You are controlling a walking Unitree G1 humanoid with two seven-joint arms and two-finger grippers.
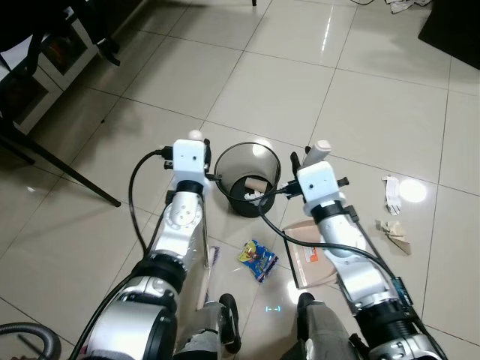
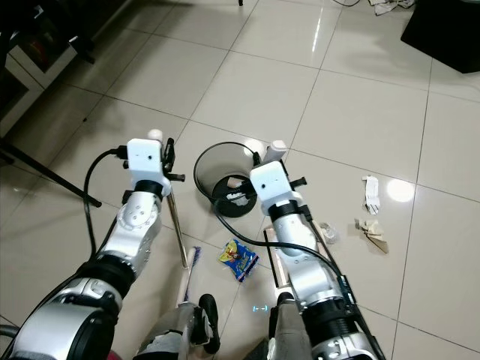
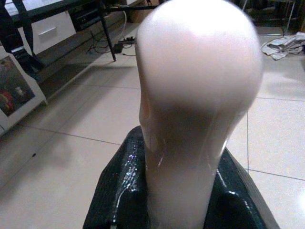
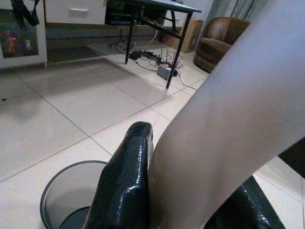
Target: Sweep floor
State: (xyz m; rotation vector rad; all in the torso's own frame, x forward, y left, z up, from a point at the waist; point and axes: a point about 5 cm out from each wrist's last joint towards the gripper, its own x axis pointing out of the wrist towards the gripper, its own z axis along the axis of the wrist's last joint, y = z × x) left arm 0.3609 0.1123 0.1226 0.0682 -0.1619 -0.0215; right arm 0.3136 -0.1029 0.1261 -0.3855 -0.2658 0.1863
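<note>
we see pale cream handle tops [image 3: 200, 109] betw. our black fingers [image 4: 125, 186]. past the fingers: black mesh bin [image 1: 247, 178], blue/yellow/red wrapper [image 1: 258, 259], beige paper scraps [image 1: 395, 232], white glove [image 1: 391, 194], glossy off-white tile floor [image 1: 375, 112] w/ grey grout.

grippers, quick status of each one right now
Left tool: shut on the broom handle.
Right tool: shut on the dustpan handle.
</note>
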